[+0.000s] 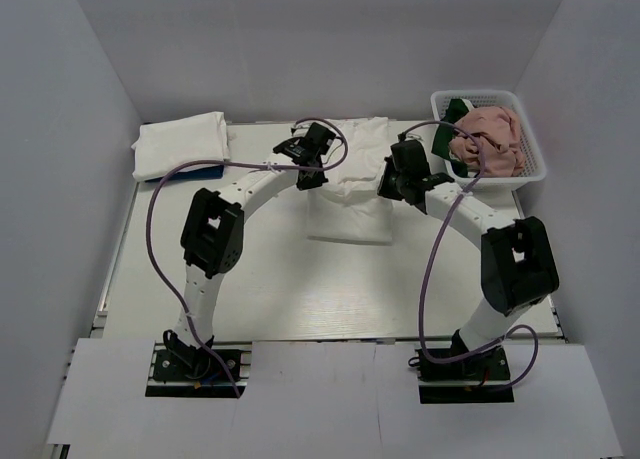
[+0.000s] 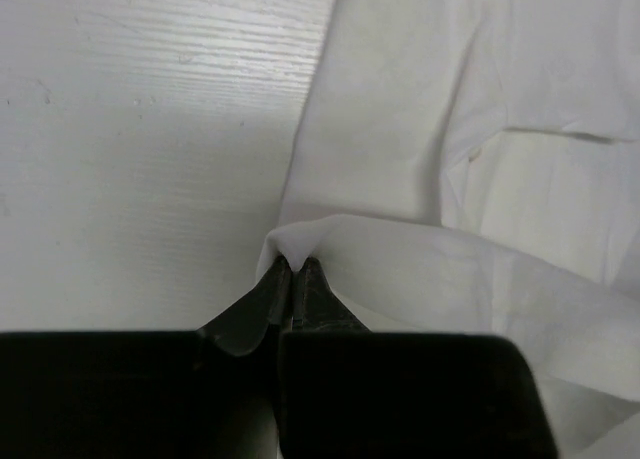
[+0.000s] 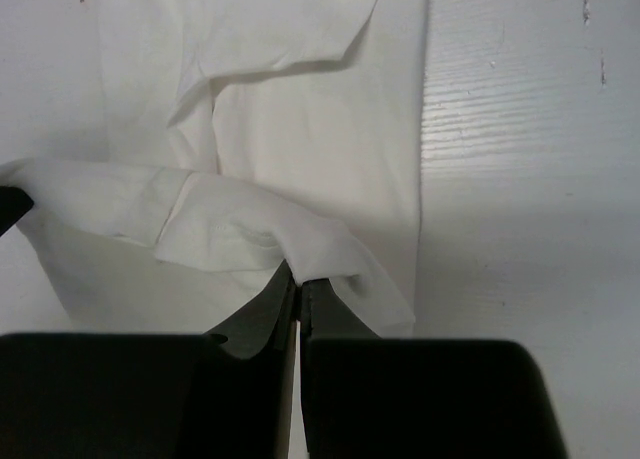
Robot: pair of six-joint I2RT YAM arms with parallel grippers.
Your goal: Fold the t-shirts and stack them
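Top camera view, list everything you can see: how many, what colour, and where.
spread white t-shirt: one, white, table centre, partly folded
folded white pile: one pile, shirt count unclear, far left
dark blue edge: one, showing under that pile, identity unclear
mesh basket: one, white, far right
pink t-shirt: one, crumpled in the basket
dark green t-shirt: one, in the basket's far left corner
table: one, white
cables: two, purple, one along each arm
left gripper: black, shut on the shirt's left edge
right gripper: black, shut on its right edge
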